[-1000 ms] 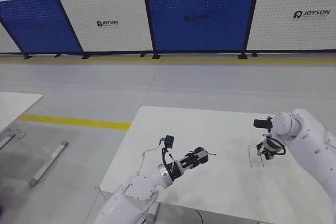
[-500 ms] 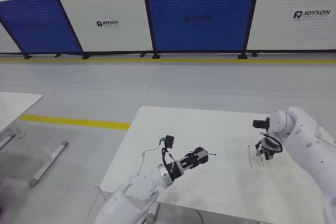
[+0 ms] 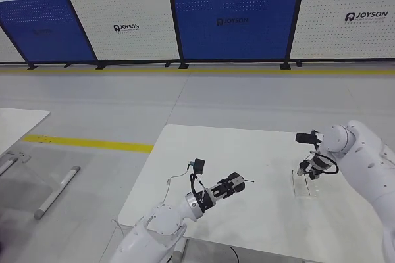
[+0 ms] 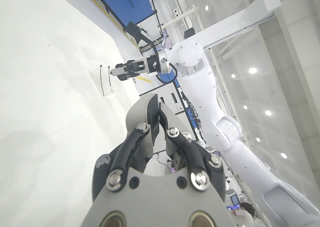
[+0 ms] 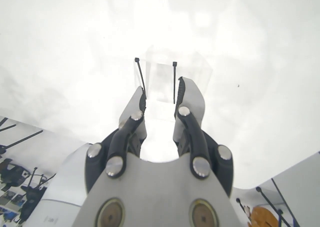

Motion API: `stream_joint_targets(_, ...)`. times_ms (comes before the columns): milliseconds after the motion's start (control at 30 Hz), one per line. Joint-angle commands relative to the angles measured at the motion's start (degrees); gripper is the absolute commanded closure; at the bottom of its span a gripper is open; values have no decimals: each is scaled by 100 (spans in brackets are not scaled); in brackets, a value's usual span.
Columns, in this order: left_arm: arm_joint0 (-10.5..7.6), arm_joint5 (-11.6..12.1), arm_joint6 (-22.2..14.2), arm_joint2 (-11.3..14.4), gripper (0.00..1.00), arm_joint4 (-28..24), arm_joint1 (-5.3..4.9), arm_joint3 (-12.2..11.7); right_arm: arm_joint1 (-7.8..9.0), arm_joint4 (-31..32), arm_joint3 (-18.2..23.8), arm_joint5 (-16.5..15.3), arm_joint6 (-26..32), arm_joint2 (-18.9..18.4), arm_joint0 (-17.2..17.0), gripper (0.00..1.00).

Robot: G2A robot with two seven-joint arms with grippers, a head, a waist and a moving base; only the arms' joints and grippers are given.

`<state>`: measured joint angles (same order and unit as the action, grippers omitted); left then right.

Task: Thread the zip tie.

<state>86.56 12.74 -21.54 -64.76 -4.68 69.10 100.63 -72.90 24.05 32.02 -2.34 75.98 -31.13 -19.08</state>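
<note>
Two grippers are working over one white table. At the near left, the left gripper is hanging above the tabletop and pointing toward the right side. Its pads are drawn almost together, with only a sliver of gap between them; whether anything is pinched there cannot be told. Toward the table's right side, two black zip ties are lying side by side, parallel and apart, on a clear stand. Their heads are sitting at the end turned away from the right wrist camera. The right gripper is hovering just above the ties' tail ends, tilted downward. Its fingers are standing moderately apart, with one tie beside each fingertip, and are gripping neither.
</note>
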Motion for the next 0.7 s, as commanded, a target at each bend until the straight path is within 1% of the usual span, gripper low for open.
stream_joint_targets(0,0,0,0,0,100,0,0,0,135,7,207,-112,-41,-152,-56,70)
stream_joint_targets(33,0,0,0,0,100,0,0,0,211,-4,331,-171,-77,-247,-97,68)
stream_joint_targets(100,0,0,0,0,100,0,0,0,421,-63,706,-326,-221,-536,-242,66)
stream_joint_targets(133,0,0,0,0,100,0,0,0,536,-149,908,-486,-343,-726,-343,63)
stream_joint_targets(167,0,0,0,0,100,0,0,0,714,-213,1209,-745,-464,-1000,-529,62)
stream_joint_targets(200,0,0,0,0,100,0,0,0,860,-262,1506,-965,-550,-1241,-696,59)
stream_joint_targets(267,0,0,0,0,100,0,0,0,1187,-337,2203,-1438,-642,-1818,-1160,51)
stream_joint_targets(300,0,0,0,0,100,0,0,0,1404,-377,2743,-1692,-610,-2239,-1559,36)
stream_joint_targets(333,0,0,0,0,100,0,0,0,1552,-430,3285,-1715,-535,-2537,-1901,20)
stream_joint_targets(367,0,0,0,0,100,0,0,0,1693,-473,3832,-1715,-445,-2842,-2262,0)
stream_joint_targets(400,0,0,0,0,100,0,0,0,1860,-489,4514,-1715,-277,-3206,-2734,0)
stream_joint_targets(433,0,0,0,0,100,0,0,0,1962,-527,4964,-1715,-155,-3442,-3048,0)
stream_joint_targets(467,0,0,0,0,100,0,0,0,2044,-630,5318,-1715,-64,-3645,-3327,0)
stream_joint_targets(500,0,0,0,0,100,0,0,0,2133,-735,5721,-1715,155,-3800,-3597,0)
stream_joint_targets(533,0,0,0,0,100,0,0,0,2185,-821,5936,-1715,363,-3837,-3718,0)
stream_joint_targets(567,0,0,0,0,100,0,0,0,2228,-927,6013,-1715,366,-3746,-3791,0)
stream_joint_targets(600,0,0,0,0,100,0,0,0,2244,-943,5998,-1715,366,-3688,-3797,0)
stream_joint_targets(667,0,0,0,0,100,0,0,0,2244,-943,5998,-1715,366,-3688,-3797,0)
